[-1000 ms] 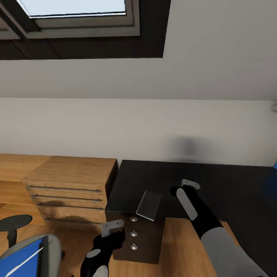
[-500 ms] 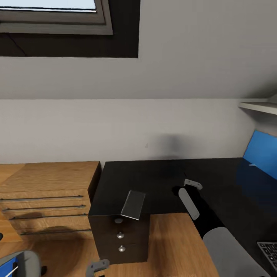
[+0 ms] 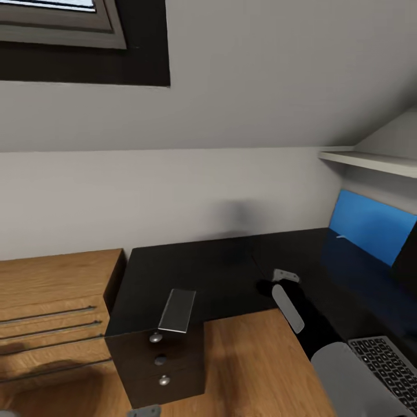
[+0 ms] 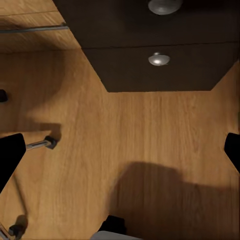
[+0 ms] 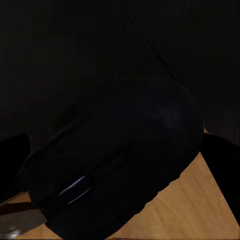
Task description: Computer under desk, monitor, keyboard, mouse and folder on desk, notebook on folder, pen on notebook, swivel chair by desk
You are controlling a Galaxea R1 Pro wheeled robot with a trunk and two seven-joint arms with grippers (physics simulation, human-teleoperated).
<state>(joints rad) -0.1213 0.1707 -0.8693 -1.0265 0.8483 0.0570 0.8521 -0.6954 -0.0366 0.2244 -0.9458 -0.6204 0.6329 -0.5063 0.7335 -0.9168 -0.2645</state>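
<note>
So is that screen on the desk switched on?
I can't tell: the monitor stands on the black desk with only its edge in view, keyboard nearby.

1. A black desk (image 3: 231, 272) runs along the white wall, its top dark and glossy
2. At the desk's left end, a drawer unit (image 3: 159, 365) with three round metal knobs sits under the top and stands on the wooden floor (image 3: 255, 370)
3. A flat grey slab (image 3: 177, 310) lies on the desk's front left corner, overhanging the edge above the knobs
4. A keyboard (image 3: 385, 368) with grey keys lies on the desk at the right
5. A black monitor (image 3: 370, 229) stands in front of a blue panel on the desk's far right
6. A dark mouse (image 5: 115, 170) is held in my right gripper above the desk near its front edge
7. A wooden dresser (image 3: 52, 313) stands on the floor just left of the desk
</note>
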